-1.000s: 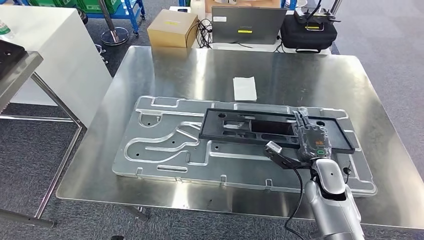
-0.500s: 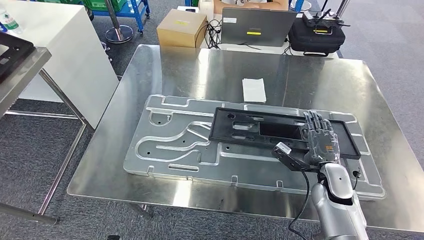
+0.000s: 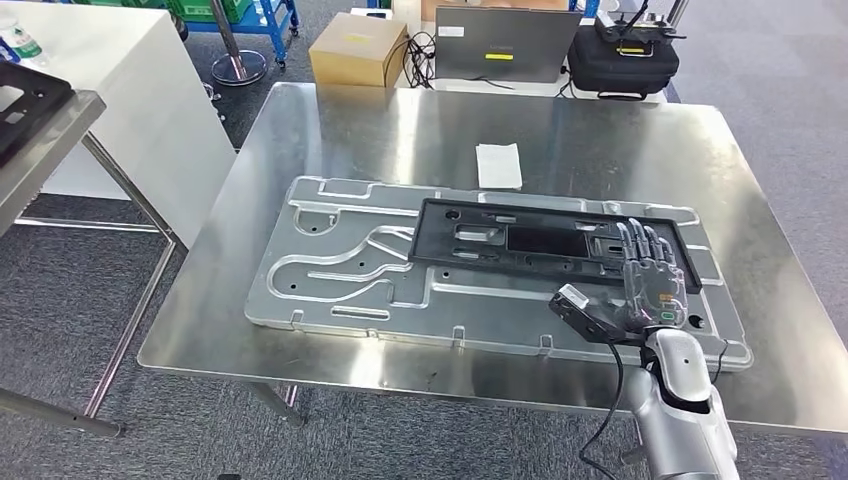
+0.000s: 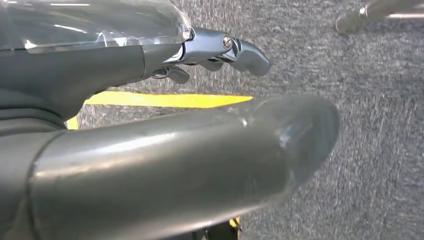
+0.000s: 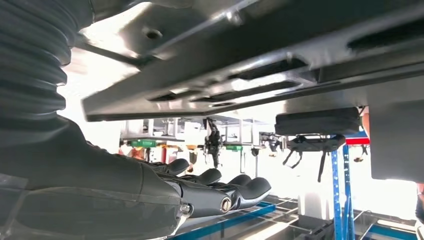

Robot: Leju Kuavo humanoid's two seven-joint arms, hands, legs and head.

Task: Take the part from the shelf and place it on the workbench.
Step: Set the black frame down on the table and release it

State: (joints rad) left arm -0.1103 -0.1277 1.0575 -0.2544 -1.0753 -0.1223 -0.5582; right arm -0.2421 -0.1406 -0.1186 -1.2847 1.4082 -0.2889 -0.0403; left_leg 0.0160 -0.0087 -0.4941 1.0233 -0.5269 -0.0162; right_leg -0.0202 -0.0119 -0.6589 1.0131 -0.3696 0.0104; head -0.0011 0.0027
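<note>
**Black part down on the workbench, right hand open and empty**

The part [image 3: 540, 243], a long flat black frame with cut-out windows and small holes, lies flat on the ribbed silver plate [image 3: 340, 275] that covers much of the workbench [image 3: 400, 130]. It sits toward the plate's right half, its long edges running across the table. From its thin section and open middle it looks light and fairly stiff, though a frame this long would likely flex or swing if lifted by one end. The moulded plastic appears smooth, so a grip around a solid side rail near the end, or under the rim, seems safer than pinching the thin inner webs.

The right hand [image 3: 652, 285] hovers over the part's right end, fingers [image 3: 640, 245] straight, slightly spread and pointing away from the robot, holding nothing. Whether the fingertips touch the frame I cannot tell from the head view; the right wrist view shows the fingers [image 5: 235, 192] extended side by side with a gap between them and the frame [image 5: 250, 65].

The left hand [image 4: 150, 150] hangs over grey carpet, fingers [image 4: 235, 47] lightly curled and empty.

A white paper slip [image 3: 498, 165] lies on the bench beyond the plate. Behind the table stand a closed cardboard box [image 3: 358, 47], a laptop [image 3: 505, 42] and a black case [image 3: 620, 60], contents unseen.
</note>
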